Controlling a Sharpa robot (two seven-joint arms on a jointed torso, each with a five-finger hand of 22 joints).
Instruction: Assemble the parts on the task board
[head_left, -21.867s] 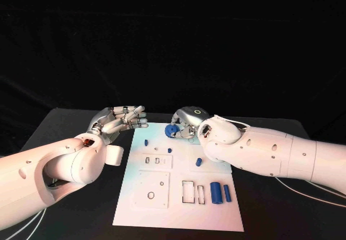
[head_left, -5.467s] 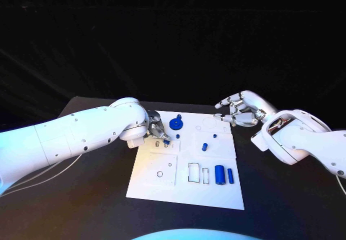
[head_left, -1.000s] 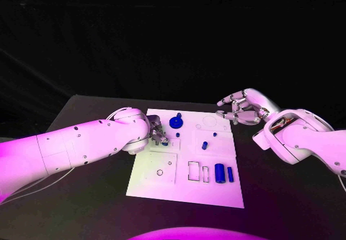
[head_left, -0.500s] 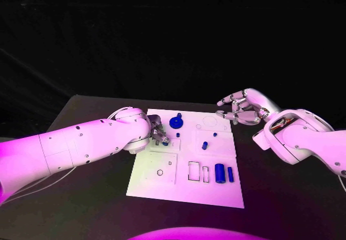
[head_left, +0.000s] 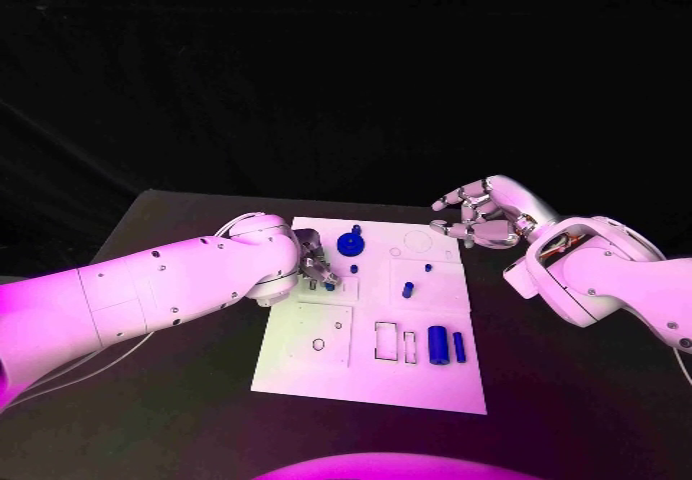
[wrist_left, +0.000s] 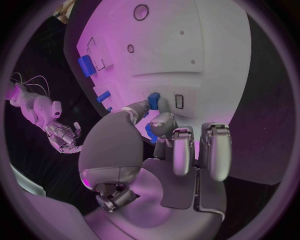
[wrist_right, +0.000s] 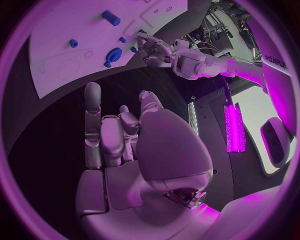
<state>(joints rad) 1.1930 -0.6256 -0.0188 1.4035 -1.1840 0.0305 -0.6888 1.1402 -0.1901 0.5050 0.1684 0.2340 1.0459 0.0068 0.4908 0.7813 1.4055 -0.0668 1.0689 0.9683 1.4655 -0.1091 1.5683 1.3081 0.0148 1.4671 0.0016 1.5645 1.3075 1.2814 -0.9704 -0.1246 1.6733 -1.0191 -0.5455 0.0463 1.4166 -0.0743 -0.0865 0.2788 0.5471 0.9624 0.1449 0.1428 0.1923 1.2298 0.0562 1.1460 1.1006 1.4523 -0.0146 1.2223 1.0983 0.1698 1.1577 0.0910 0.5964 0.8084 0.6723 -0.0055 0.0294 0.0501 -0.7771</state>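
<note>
At left of centre, the left hand (head_left: 315, 265) pinches a small blue peg (wrist_left: 153, 100) against the white board (head_left: 332, 370). At right, the right hand (head_left: 483, 220) hovers empty beside the board's far corner, fingers loosely curled apart.

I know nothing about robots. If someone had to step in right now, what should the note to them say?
Left hand: pinching a small blue part over the task board near its slots.
Right hand: off the board's far right corner, holding nothing, fingers curled loosely.
Done, it seems: blue round part standing at the board's far end.
Left: seat the pinched piece; two blue cylinders lying by the rectangular slots look unplaced.
</note>
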